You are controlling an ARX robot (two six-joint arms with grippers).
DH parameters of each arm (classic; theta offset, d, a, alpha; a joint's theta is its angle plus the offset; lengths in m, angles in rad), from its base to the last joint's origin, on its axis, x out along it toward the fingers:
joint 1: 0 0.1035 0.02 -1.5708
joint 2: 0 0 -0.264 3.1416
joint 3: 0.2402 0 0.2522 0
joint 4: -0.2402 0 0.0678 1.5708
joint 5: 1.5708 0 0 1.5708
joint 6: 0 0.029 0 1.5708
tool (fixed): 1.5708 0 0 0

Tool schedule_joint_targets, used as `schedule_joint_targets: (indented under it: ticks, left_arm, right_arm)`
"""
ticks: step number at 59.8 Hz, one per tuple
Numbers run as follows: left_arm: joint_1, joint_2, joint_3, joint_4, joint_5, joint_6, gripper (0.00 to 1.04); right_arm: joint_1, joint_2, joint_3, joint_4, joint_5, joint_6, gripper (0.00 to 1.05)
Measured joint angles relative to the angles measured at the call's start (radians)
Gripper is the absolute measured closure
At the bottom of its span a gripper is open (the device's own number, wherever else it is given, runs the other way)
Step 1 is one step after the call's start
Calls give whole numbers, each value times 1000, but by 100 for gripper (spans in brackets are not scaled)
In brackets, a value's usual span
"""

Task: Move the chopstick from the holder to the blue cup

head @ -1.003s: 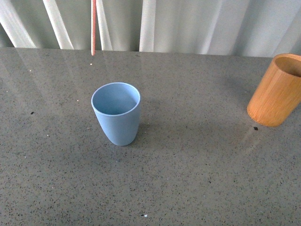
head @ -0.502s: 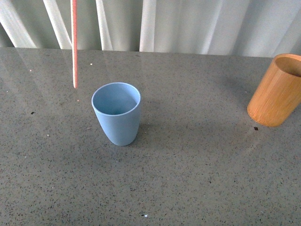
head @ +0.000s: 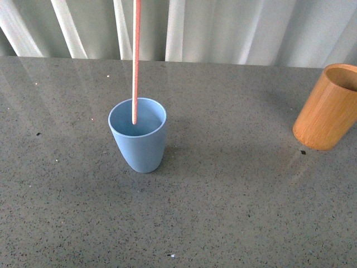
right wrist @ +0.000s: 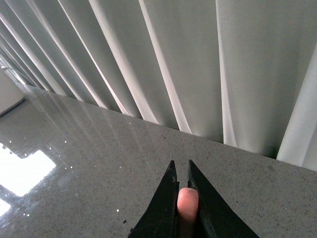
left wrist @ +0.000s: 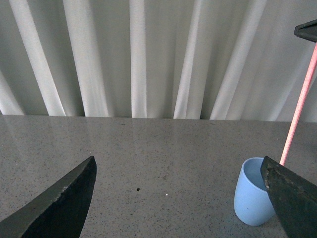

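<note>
chopstick (head: pixel 135 61): 1 | blue cup (head: pixel 138 134): 1 | holder (head: pixel 327 107): 1

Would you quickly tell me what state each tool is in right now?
Left tool: open, holding nothing.
Right tool: closed on the chopstick, whose lower end hangs in the blue cup.

You are looking at the pale pink chopstick (head: pixel 135 61) hanging nearly upright, its lower tip dipping inside the open mouth of the light blue cup (head: pixel 139 135). The cup is standing upright mid-table. Well apart, at the right edge, the orange-brown wooden holder (head: pixel 327 107) is standing empty-looking, slightly tilted in view.
</note>
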Motion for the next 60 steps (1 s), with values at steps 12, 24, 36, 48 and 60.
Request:
schedule_joint_targets:
  ticks: [12,24,36,48,60]
  left_arm:
    - [0,0,0,0,0,0,7]
    - [0,0,0,0,0,0,7]
    - [0,0,0,0,0,0,7]
    - [0,0,0,0,0,0,7]
    - [0,0,0,0,0,0,7]
  right_arm:
    - [-24,3,-22,19,-3,-11,103]
    - [-59,18,-27,29,-11,-28,103]
    - [-65,69,-31,52,-18,-41,103]
    - [-58,105,-27,56,-17,-43,103]
    - [-51,123,-7,62,-10,-57,75]
